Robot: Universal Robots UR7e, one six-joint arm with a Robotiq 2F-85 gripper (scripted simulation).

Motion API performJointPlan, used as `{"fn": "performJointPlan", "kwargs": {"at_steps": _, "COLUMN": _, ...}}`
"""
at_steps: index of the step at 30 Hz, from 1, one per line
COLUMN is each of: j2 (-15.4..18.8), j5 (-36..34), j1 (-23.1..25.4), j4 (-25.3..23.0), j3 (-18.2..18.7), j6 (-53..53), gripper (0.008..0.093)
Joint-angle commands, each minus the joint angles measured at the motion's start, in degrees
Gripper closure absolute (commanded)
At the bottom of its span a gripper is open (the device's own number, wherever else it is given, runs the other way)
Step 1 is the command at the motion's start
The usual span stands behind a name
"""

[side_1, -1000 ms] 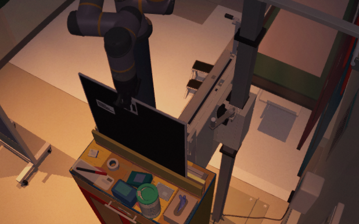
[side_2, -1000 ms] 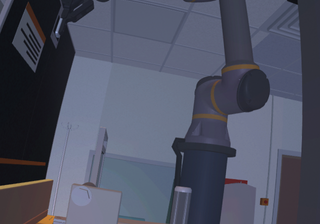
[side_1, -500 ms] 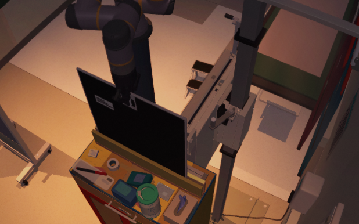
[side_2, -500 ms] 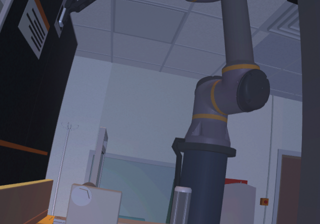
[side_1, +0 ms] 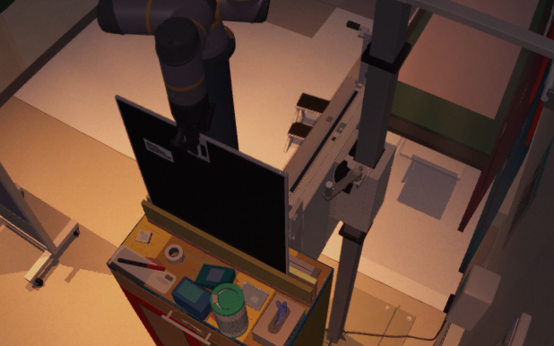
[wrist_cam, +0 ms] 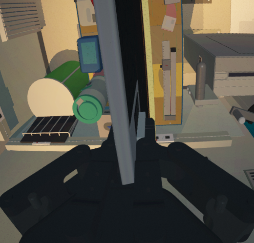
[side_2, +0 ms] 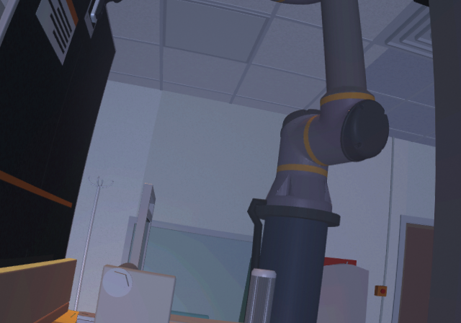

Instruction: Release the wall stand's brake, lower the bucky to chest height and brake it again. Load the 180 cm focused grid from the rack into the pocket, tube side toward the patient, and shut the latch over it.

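The focused grid [side_1: 211,188] is a large black panel with a pale frame and white labels near its top edge, standing tilted above the olive rack [side_1: 229,255] on the cart. Its lower edge is hidden behind the rack's front rail. Seen from the wrist camera, the grid's edge [wrist_cam: 117,86] runs straight up from my fingers. The bucky [side_1: 323,139] with its long dark pocket slot stands to the right on the wall stand column [side_1: 379,89], with a brake lever [side_1: 348,177] at its lower end. My gripper [side_1: 189,141] is closed on the grid's top edge and holds it.
The cart top [side_1: 211,287] carries a green-lidded jar [side_1: 228,309], a blue box [side_1: 191,296], a tape roll [side_1: 174,253], a red pen [side_1: 142,264] and a tissue box [side_1: 279,320]. A wheeled stand [side_1: 14,215] is on the left, and two stools [side_1: 305,116] are behind the bucky.
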Motion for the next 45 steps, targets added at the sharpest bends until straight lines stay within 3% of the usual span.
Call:
{"fn": "performJointPlan", "kwargs": {"at_steps": 1, "j2": -0.2, "j5": 0.0, "j1": 0.0, "j4": 0.09, "j3": -0.27, "j6": 0.0, "gripper": 0.0934}}
{"fn": "performJointPlan", "kwargs": {"at_steps": 23, "j2": -1.13, "j5": 0.0, "j1": 0.0, "j4": 3.74, "j3": -2.98, "j6": 0.0, "gripper": 0.0934}}
{"fn": "performJointPlan", "kwargs": {"at_steps": 45, "j2": -1.72, "j5": -0.01, "j1": -0.64, "j4": 3.99, "j3": -2.65, "j6": -0.63, "gripper": 0.0934}}
